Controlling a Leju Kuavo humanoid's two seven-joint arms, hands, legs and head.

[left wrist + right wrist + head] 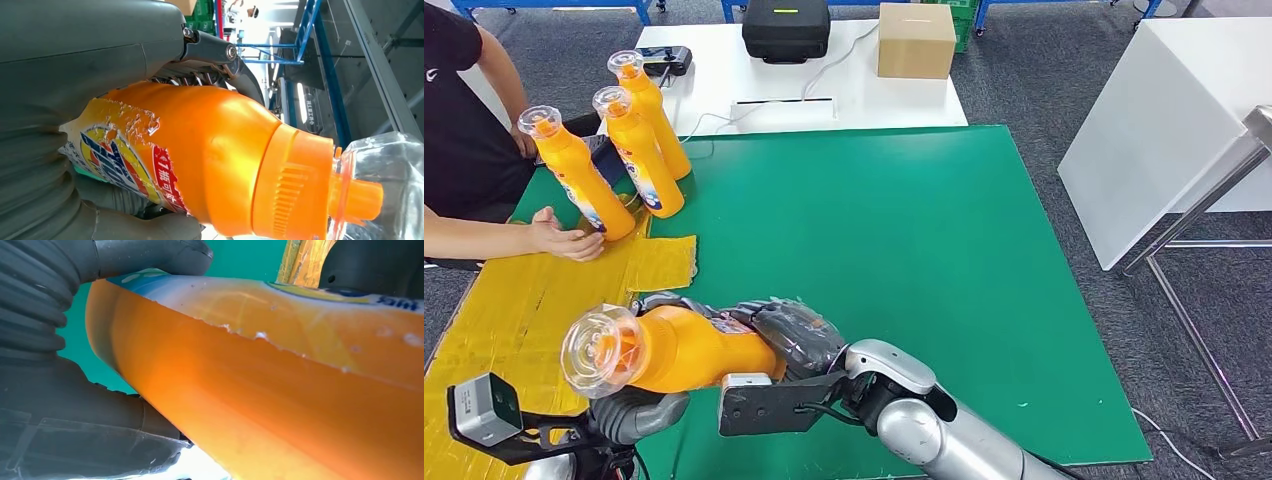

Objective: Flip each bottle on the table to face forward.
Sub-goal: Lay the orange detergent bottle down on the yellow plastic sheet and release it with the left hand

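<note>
An orange bottle (689, 347) with a clear cap lies on its side in the air above the near left part of the green mat (904, 250), cap pointing to my left. My right hand (799, 335) grips its base end. My left hand (639, 412) holds it from below near the neck. In the left wrist view the bottle (210, 160) shows its blue, yellow and red label against my left hand (50, 175). In the right wrist view my right hand (50, 390) wraps the bottle's plain orange side (280, 405). Three more orange bottles (584, 185) (639, 155) (656, 115) stand upright at the far left.
A person sits at the left, one hand (564, 238) touching the nearest standing bottle. A yellow mat (514, 300) covers the table's left part. Behind, a white table holds a black case (786, 28) and a cardboard box (916, 40). Another white table (1164, 120) stands right.
</note>
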